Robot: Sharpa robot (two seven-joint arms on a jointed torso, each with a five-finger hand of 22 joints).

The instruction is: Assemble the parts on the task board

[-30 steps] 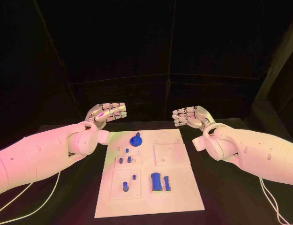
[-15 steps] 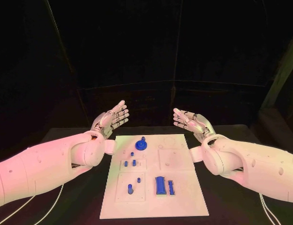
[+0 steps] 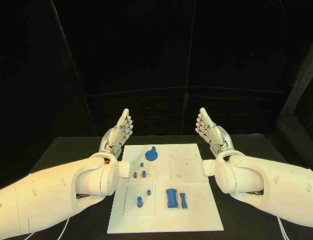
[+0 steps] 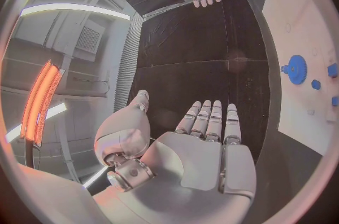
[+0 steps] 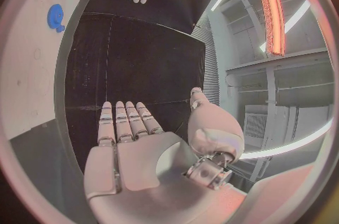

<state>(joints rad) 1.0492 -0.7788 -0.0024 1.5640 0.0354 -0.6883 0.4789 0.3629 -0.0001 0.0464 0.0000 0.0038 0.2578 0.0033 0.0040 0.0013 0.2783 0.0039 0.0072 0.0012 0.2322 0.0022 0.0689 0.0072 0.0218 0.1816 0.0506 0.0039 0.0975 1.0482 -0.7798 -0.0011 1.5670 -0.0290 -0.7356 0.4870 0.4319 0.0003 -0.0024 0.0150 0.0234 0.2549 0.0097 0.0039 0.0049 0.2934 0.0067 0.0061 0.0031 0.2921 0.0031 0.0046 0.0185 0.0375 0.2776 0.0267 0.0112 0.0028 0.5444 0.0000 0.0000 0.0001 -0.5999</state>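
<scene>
Hands flat and spread, holding nothing: left hand (image 3: pixel 118 131) and right hand (image 3: pixel 210 131) raised at the far corners of the board (image 3: pixel 200 210), palms facing each other, likely parked clear of the work. Parts (image 3: pixel 174 198) (blue, small) seated in the board on the surface (image 3: pixel 69 150), nearer than both hands, well apart from the fingertips.

The table (image 3: pixel 77 150) is black. The board (image 3: pixel 200 210) on it is white, and the small parts on it are blue, among them a round blue piece (image 3: pixel 151 154) at its far end. Both arms are white; the left hand (image 3: pixel 118 131) and right hand (image 3: pixel 211 130) are silver.
</scene>
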